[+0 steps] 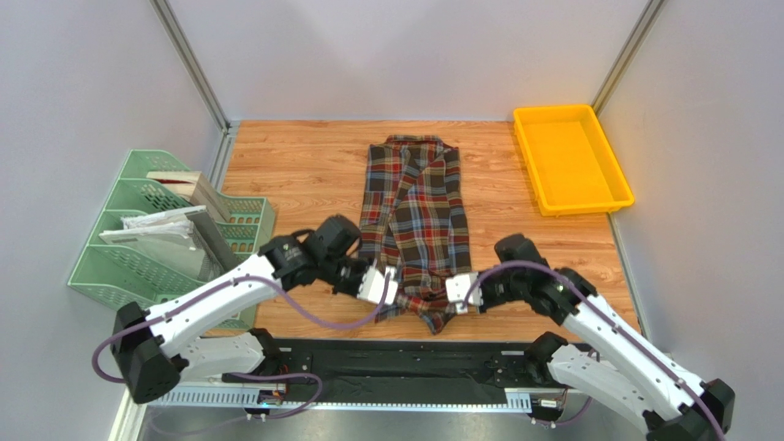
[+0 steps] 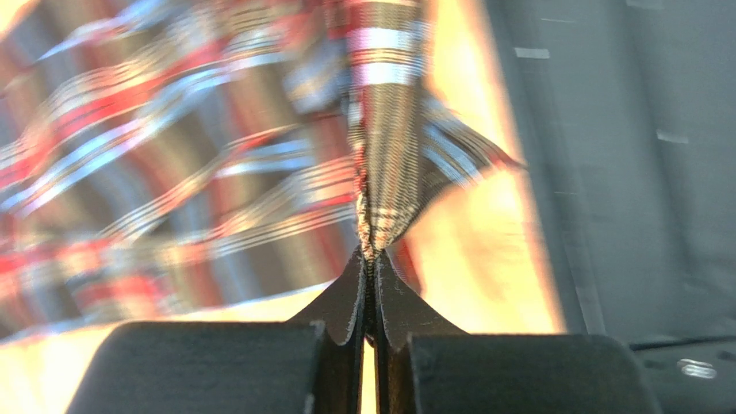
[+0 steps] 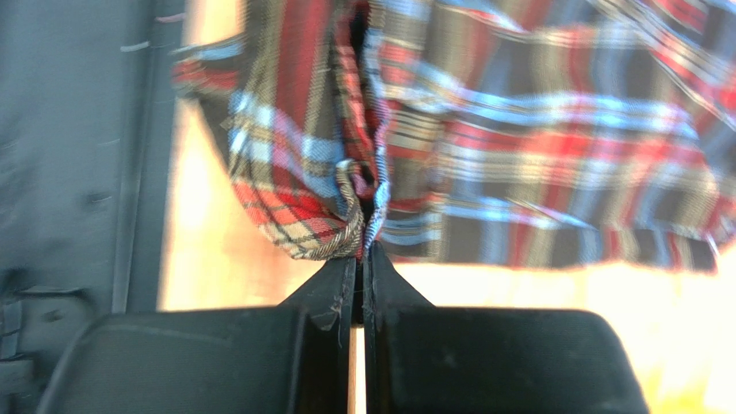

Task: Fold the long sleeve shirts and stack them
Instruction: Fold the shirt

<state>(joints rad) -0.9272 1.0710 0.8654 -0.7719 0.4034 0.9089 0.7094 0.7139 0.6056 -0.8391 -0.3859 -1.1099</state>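
The plaid flannel shirt [image 1: 414, 207] lies in the middle of the desk [image 1: 294, 175], left gripper [image 1: 385, 285] and right gripper [image 1: 457, 294] each clenched on a thin pinch of near hem. Uneven pulling could slip it free or skew the fold.

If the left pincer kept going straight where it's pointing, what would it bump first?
The plaid shirt. The left pincer is shut on its near hem, so more cloth lies straight ahead. Past that, probably the right pincer, which faces it, though depth is unclear.

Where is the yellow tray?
In the top view, the yellow tray sits at the far right corner of the table, right of the plaid shirt.
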